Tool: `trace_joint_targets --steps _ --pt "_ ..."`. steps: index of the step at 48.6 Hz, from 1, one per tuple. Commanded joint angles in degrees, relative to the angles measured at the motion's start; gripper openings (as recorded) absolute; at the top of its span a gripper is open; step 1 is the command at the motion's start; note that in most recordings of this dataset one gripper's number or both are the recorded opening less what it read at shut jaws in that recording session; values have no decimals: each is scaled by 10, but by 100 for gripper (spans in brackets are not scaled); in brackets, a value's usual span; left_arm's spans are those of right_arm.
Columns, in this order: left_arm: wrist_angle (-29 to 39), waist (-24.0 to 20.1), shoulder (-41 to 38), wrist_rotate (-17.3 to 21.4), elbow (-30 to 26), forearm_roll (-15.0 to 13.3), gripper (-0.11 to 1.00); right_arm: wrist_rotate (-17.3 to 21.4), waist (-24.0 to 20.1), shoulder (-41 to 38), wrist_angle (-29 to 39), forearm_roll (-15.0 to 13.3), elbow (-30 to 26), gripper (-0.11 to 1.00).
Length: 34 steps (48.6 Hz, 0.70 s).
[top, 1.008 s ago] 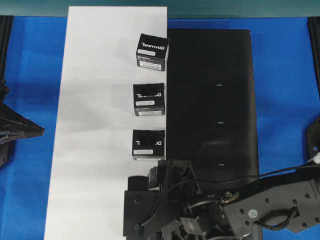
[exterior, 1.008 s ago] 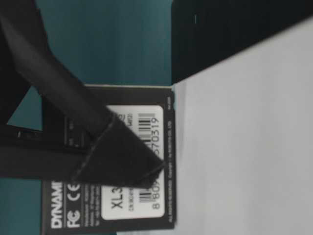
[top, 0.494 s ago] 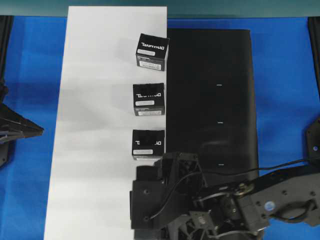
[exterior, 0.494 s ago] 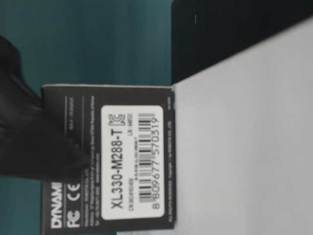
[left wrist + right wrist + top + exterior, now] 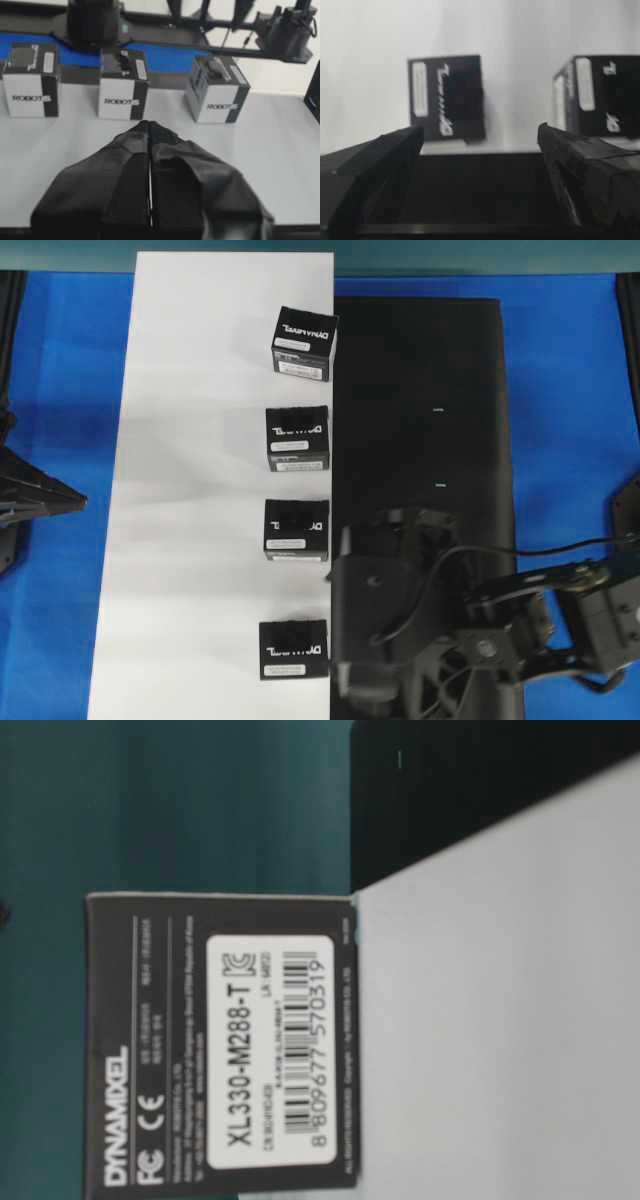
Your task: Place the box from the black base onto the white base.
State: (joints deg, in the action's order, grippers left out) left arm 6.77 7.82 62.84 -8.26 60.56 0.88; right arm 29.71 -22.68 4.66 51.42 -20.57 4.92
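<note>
Several black boxes stand in a column along the right edge of the white base (image 5: 200, 490); the nearest box (image 5: 293, 648) stands free, its label side filling the table-level view (image 5: 220, 1050). No box shows on the black base (image 5: 430, 360). My right gripper (image 5: 340, 628) hovers over the black base, just right of that box, open and empty (image 5: 480, 132), facing a box (image 5: 447, 97) across the sheet edge. At the far left, beyond the white base, my left gripper (image 5: 150, 125) is shut on nothing.
Blue table (image 5: 570, 390) surrounds both sheets. The right arm's body (image 5: 500, 640) covers the near end of the black base. From the left wrist, three boxes (image 5: 122, 77) line the far side of the white base (image 5: 280, 150).
My right gripper has drawn back to the right, off the white base and over the black base, uncovering the nearest box, which stays put. The left arm has not moved.
</note>
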Motion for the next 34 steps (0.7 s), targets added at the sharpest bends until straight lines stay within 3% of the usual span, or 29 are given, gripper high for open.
trace_joint_targets --steps 1,17,34 --pt "-4 1 -3 1 -17 2 -5 1 4 30 -2 -9 17 99" --pt "18 1 7 -3 -19 1 -5 2 39 129 -14 -25 122 99" --pt "27 1 11 -4 -21 1 -5 2 88 249 -115 -26 242 99"
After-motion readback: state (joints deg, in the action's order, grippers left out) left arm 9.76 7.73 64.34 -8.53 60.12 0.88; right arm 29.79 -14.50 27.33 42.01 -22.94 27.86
